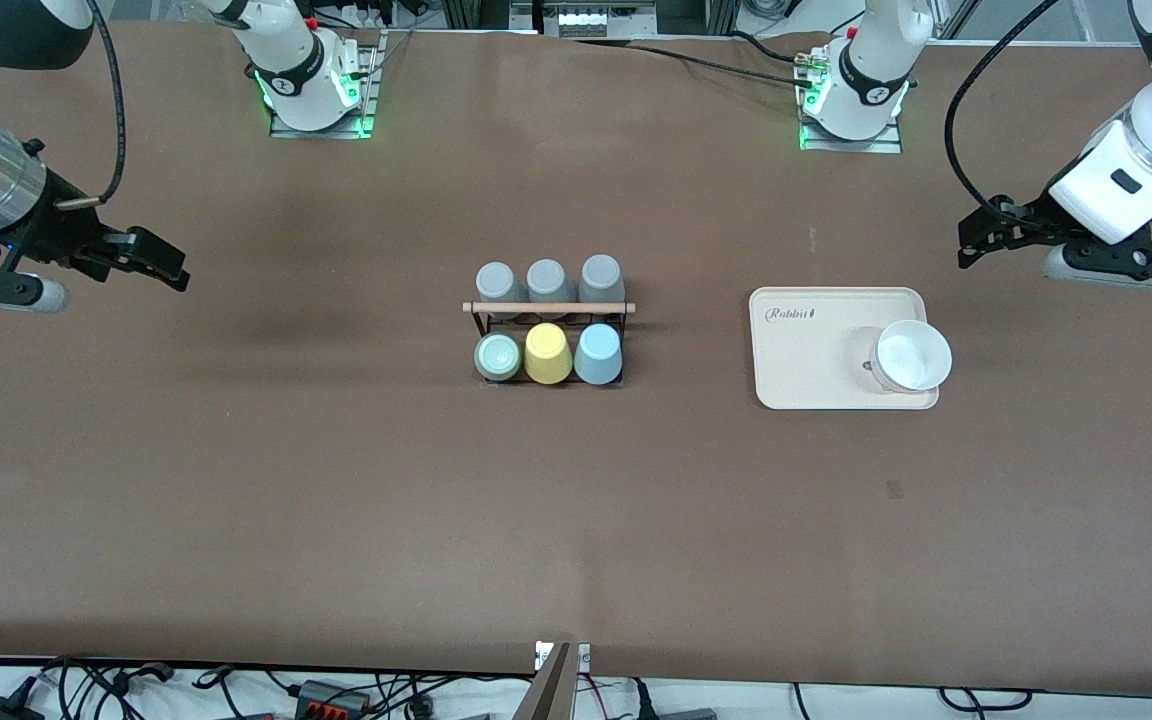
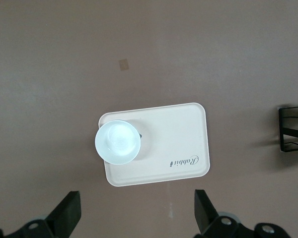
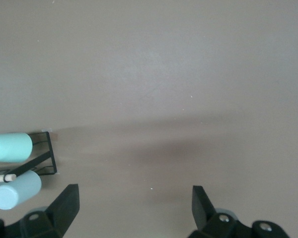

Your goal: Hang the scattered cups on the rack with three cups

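Observation:
The black wire rack (image 1: pixel 548 308) with a wooden rod across its top stands mid-table. On its nearer row sit the mint green cup (image 1: pixel 497 357), a yellow tumbler (image 1: pixel 547 353) and the light blue cup (image 1: pixel 597 354), all upside down. Three grey tumblers (image 1: pixel 548 280) fill the farther row. My right gripper (image 1: pixel 151 262) is open and empty over bare table toward the right arm's end. Its wrist view (image 3: pixel 134 208) shows the mint cup (image 3: pixel 12 147) and the rack's end (image 3: pixel 42 158). My left gripper (image 1: pixel 981 235) is open and empty over the table beside the tray, as its wrist view (image 2: pixel 137 218) shows.
A cream rectangular tray (image 1: pixel 796 350) lies toward the left arm's end, with a white bowl (image 1: pixel 911 356) on it. Both show in the left wrist view, the tray (image 2: pixel 179 144) and the bowl (image 2: pixel 117 141). Cables run along the table's nearer edge.

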You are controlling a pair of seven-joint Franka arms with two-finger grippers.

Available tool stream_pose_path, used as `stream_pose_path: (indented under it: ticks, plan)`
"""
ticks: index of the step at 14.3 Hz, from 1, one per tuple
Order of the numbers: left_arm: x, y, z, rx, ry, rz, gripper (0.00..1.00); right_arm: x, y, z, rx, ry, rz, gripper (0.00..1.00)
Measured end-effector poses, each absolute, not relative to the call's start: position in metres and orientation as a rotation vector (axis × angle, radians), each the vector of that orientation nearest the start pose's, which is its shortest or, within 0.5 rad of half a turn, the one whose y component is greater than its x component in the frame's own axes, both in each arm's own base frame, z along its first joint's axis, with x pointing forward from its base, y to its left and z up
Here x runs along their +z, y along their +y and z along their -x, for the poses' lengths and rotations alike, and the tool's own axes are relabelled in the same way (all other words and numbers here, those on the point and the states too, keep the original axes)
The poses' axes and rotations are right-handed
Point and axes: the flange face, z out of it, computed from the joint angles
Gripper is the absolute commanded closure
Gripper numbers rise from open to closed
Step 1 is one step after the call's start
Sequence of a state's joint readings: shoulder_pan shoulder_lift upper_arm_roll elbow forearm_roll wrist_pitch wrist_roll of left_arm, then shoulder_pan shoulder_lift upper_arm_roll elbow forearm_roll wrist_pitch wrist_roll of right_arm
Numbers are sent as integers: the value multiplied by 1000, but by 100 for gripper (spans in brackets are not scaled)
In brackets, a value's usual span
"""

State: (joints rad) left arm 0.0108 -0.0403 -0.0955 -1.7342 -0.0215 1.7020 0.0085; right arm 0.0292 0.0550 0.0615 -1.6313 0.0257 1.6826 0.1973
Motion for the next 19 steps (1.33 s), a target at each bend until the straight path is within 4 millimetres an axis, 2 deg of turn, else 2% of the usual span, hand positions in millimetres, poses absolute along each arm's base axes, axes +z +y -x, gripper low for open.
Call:
stream_pose_path:
  ticks: [7,19]
  plan:
    - [580,-50,-548,-11,145,3156,0,567,50,-576,48,105,3163,0]
    - [582,-62,-546,-15,177,3154,0,562,28,-578,71,148,3161,0]
